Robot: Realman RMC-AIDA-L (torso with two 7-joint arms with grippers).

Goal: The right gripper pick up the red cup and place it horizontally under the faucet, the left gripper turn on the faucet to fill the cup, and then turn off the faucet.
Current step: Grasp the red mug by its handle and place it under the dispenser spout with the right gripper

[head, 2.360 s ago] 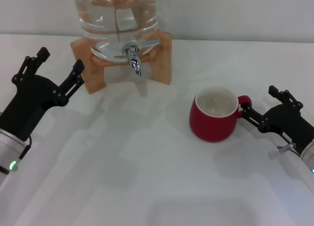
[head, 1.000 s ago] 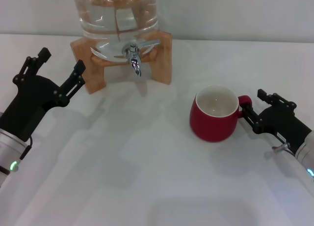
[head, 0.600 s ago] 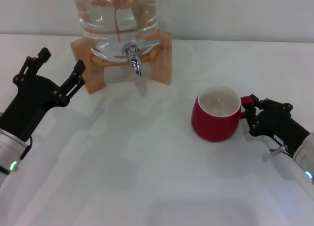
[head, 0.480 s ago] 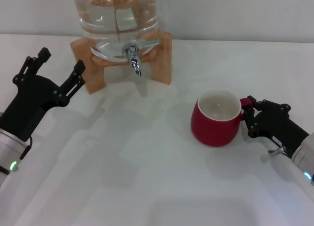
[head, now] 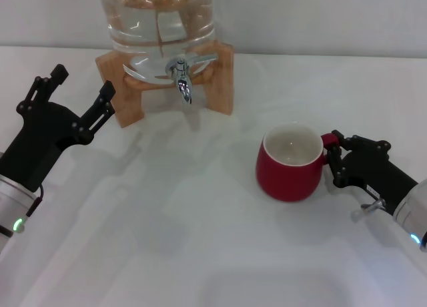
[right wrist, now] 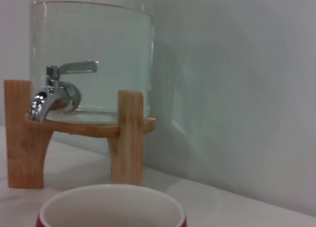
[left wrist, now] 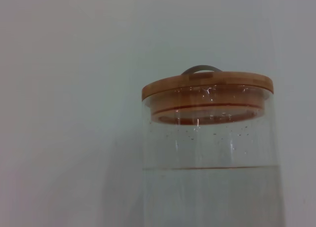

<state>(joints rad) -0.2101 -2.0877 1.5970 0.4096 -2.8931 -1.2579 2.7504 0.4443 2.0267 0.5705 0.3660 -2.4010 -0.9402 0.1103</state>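
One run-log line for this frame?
right gripper: shut on red cup handle | left gripper: open, parked | faucet: untouched

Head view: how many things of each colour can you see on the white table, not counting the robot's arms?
Red: 1, the red cup, its handle gripped by the right gripper.
Clear glass: 1, the water jar.
Wood brown: 1, the wooden stand.
Shiny silver: 1, the faucet.
Total: 4. The left gripper waits open on the left.
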